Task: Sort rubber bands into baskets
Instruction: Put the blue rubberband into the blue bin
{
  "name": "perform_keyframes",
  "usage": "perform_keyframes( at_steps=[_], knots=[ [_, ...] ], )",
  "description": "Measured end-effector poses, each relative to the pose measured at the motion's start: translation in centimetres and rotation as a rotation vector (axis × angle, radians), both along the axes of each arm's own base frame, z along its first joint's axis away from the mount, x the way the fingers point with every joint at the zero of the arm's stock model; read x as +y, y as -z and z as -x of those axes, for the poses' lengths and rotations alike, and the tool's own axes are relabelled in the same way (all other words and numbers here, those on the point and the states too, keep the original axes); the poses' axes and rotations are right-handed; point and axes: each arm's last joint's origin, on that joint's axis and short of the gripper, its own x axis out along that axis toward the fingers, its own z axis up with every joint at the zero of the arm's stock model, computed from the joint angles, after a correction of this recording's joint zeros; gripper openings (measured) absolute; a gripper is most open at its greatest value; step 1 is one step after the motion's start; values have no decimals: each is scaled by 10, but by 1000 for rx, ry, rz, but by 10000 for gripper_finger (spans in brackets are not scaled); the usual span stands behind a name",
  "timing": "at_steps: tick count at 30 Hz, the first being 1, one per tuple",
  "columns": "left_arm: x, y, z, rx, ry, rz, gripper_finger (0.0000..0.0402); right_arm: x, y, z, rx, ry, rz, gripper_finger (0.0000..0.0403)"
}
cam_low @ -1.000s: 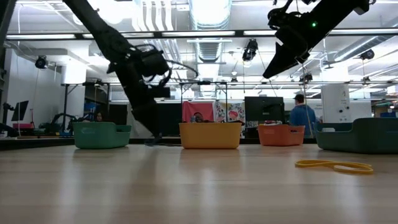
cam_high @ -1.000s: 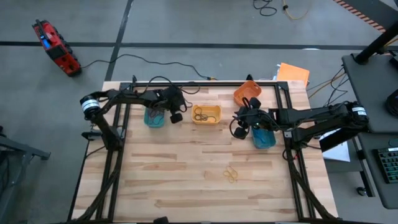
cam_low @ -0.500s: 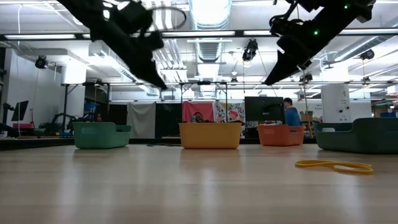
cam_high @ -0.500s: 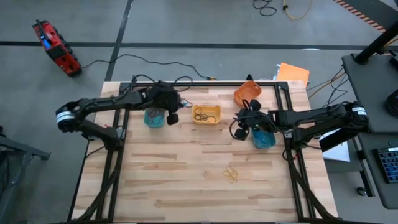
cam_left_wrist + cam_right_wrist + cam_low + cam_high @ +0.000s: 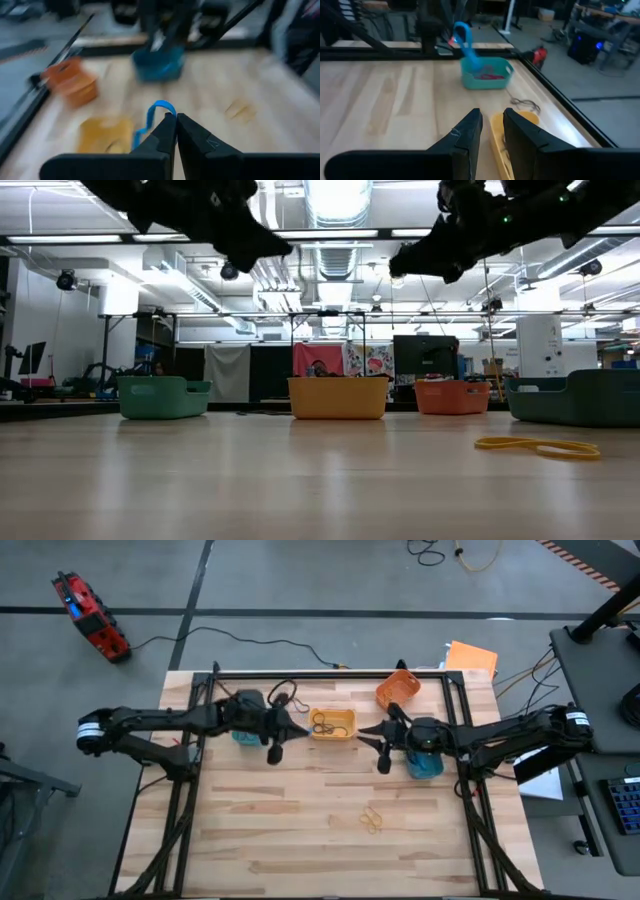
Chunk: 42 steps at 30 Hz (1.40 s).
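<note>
My left gripper (image 5: pixel 176 120) is shut on a blue rubber band (image 5: pixel 159 106), high above the table between the teal basket (image 5: pixel 245 730) and the yellow basket (image 5: pixel 332 724). It also shows in the right wrist view (image 5: pixel 461 34). My right gripper (image 5: pixel 492 119) is slightly open and empty. It is held high, left of the blue basket (image 5: pixel 426 762), and points at the left gripper. The orange basket (image 5: pixel 397 690) stands at the back. Dark bands lie in the yellow basket, red ones in the teal basket (image 5: pixel 486 73). My left gripper pinches the blue band between its two fingers (image 5: pixel 165 131), on a short stretch of the loop (image 5: pixel 166 113). The fingers lie about level and point toward the table's right. The band is lifted clear; part arches past the fingertips and part hangs slack (image 5: pixel 139 136).
A tan rubber band (image 5: pixel 371 821) lies on the bare wood near the middle right of the table; it also shows in the low view (image 5: pixel 537 446). A black frame runs along the table's edges. People stand far off in the room behind.
My left gripper has risen from low between the teal and yellow baskets and tipped from pointing down to about level, moving a little toward the table's right and near edge. My right gripper has swung from pointing slantwise down beside the blue basket to pointing level toward the left.
</note>
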Motion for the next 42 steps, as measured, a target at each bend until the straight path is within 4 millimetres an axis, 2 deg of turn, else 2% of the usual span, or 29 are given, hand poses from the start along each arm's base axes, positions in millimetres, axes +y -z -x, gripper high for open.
perform_keyframes(
  at_steps=[5,9,11,18,23,30,36,39,42],
  knots=[
    [-13,15,-11,-94,42,49,0,6,0,-1,-22,-45,5,77],
    [-14,20,-21,-172,41,63,0,14,-2,-10,-12,-80,26,78],
    [-13,25,-26,-158,38,76,0,16,-3,-18,-5,-92,38,83],
    [-13,37,-39,-112,35,103,0,16,-1,-38,26,-86,49,142],
    [-16,42,-46,-140,52,99,0,16,4,-53,57,-91,67,187],
    [-17,42,-50,-176,56,104,0,17,10,-75,92,-104,99,211],
    [-18,40,-50,-194,59,107,0,17,12,-84,106,-107,125,195],
    [-18,40,-50,-194,59,107,0,16,11,-85,103,-102,125,162],
    [-18,39,-50,-198,59,107,0,14,10,-85,102,-97,125,110]
  ],
)
